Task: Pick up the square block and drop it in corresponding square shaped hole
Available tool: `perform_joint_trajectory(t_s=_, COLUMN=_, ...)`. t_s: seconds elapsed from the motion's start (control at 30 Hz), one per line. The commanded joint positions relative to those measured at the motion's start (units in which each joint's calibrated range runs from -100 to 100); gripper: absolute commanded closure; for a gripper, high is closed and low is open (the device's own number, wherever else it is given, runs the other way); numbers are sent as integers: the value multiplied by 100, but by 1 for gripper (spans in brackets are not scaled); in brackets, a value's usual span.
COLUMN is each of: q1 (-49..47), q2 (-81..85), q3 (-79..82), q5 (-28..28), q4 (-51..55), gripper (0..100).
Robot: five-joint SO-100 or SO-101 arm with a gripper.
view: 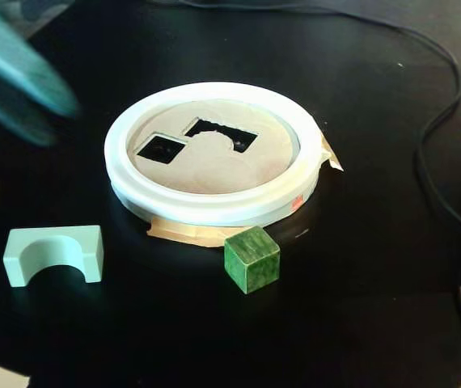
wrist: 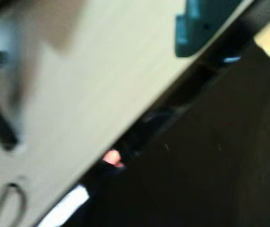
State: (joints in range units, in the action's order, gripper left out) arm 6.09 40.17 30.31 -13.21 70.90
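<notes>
Sitting on the black table point(view: 360, 307) at about five o'clock from the white-rimmed disc point(view: 214, 206), the square block point(view: 251, 259) lay just beside the rim, one corner turned toward you in the fixed view. You had the gripper point(view: 16, 77) only as a teal blur at ten o'clock of that disc, well apart from the block, and whether its fingers were apart or together could not be told. Your main risk was probably the rim: a jaw coming down on the block's far side could strike it, or nudge the block off its diagonal stance and spoil alignment with the square shaped hole point(view: 162, 149). The pale arch block point(view: 54, 254) at eight o'clock was clear of the path. Your wrist view was badly smeared, showing neither block nor hole.
</notes>
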Motion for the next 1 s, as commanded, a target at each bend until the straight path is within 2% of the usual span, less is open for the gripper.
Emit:
perform_joint_trajectory(t_s=0.0, q1=-697, q2=-2562, q3=-2411, q5=-635, q4=-30, gripper=18)
perform_joint_trajectory(t_s=0.23, q1=-1571, q2=-4568, q3=-3996, q5=-1162, q4=-41, gripper=18)
perform_joint_trajectory(t_s=0.4, q1=-1683, q2=-5392, q3=-4497, q5=-1197, q4=-51, gripper=18)
perform_joint_trajectory(t_s=0.77, q1=-2245, q2=-6511, q3=-4716, q5=-1451, q4=-161, gripper=19)
perform_joint_trajectory(t_s=0.97, q1=-2195, q2=-6655, q3=-4716, q5=-1451, q4=-161, gripper=20)
